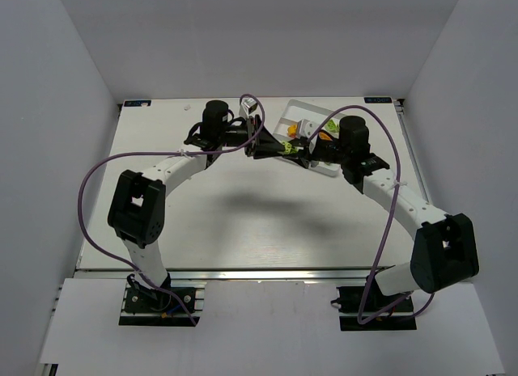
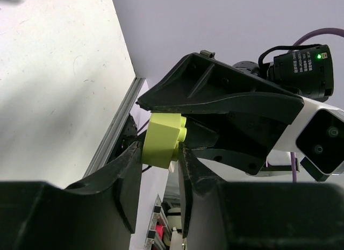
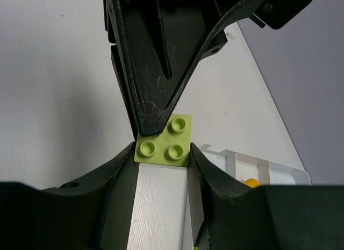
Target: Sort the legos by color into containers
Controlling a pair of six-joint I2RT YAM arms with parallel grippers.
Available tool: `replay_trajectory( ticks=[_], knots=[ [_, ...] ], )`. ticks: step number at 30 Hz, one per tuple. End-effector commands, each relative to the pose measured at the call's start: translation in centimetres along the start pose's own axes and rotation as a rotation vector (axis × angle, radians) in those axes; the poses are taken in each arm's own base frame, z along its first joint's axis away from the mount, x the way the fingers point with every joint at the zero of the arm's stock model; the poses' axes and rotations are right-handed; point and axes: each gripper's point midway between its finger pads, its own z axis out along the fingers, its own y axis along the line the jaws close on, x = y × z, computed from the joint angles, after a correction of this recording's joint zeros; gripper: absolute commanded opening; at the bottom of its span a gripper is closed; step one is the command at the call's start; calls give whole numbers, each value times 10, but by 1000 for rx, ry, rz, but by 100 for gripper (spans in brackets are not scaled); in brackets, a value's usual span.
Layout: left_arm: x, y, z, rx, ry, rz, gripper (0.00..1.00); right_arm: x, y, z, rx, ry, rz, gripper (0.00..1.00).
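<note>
The step in hand looks like a handover in mid-air: a small lime-green studded plastic brick [image 3: 164, 143] is caught between both arms just off the near-left edge of the white ridged plastic tray [image 1: 301, 109], raised above the white table [image 1: 243, 222] rather than lying in any compartment. The left gripper [image 2: 160, 163] has its black fingers [image 2: 129, 175] pinched on two opposite faces of the brick, studs facing sideways in the left wrist view. The right gripper [image 3: 162, 156] meets it head-on from the tray side, and its fingers [image 3: 123, 169] lie against the brick's other two sides and seem to press on them, though how firm that hold is cannot be read. Inside the tray an orange brick [image 1: 291, 130] and a bit of lime green are visible, but which compartment each lies in is hidden by the arms. By my judgement the next move calls for the right hold to be secure before the left fingers let go. The left arm would then need to back straight away from the tray without nudging the brick, and the right arm to carry it over the compartment holding green.
</note>
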Motion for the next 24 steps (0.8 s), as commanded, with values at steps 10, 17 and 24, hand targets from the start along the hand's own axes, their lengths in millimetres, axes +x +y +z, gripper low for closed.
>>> replay_trajectory(
  ticks=[10,17,24],
  knots=[
    [-31,1,-14,-69,-81,33,92,-2,-22,-11,82,19,-32,11],
    [-99,80,-77,-625,-324,3,91,71,-89,-27,327,259,189,11],
    [-109,118,-174,-1152,-499,91,90,146,-152,-25,412,471,350,10]
  ],
)
